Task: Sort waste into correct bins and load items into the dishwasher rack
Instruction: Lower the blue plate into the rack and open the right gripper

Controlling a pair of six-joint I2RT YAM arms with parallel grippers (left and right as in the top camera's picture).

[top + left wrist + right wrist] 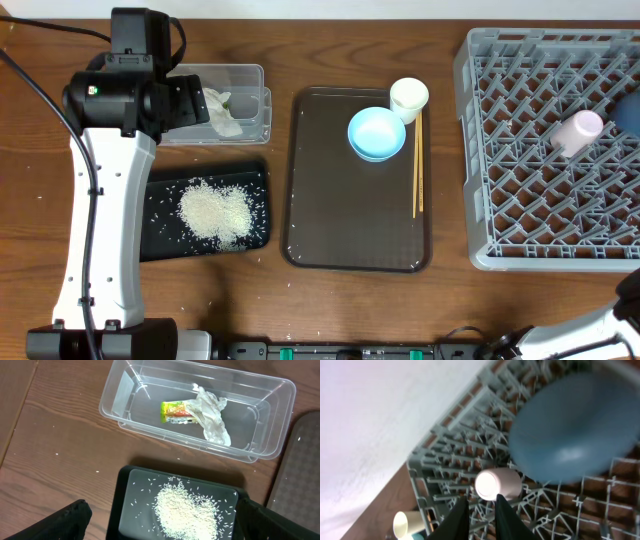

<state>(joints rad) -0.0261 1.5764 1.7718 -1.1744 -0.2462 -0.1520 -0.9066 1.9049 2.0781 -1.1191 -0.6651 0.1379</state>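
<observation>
Left gripper [162, 507]: jaws spread wide, empty, over the shallow black rectangular tray [117, 510] holding the heap of white rice grains [185, 510]. Right gripper [481, 499]: jaws a narrow slit apart, nothing btwn them, well above the pink cup [497, 485] in the grey lattice plastic rack [445, 460], lower centre of the wrist view.

Risk: fingers, once near, could knock the cup off its pegs toward the wide dark-blue bowl [575, 430] on pull-out. Thin wooden chopsticks [417, 165] on the brown serving tray [350, 220], frame centre, prob. slip from a pinch.

Overhead crops the bowl & hides the right claw. Only the left wrist view clearly shows the yellow-green wrapper [175, 412] beside the crumpled white napkin [212, 420] in the clear plastic tub [112, 397].
</observation>
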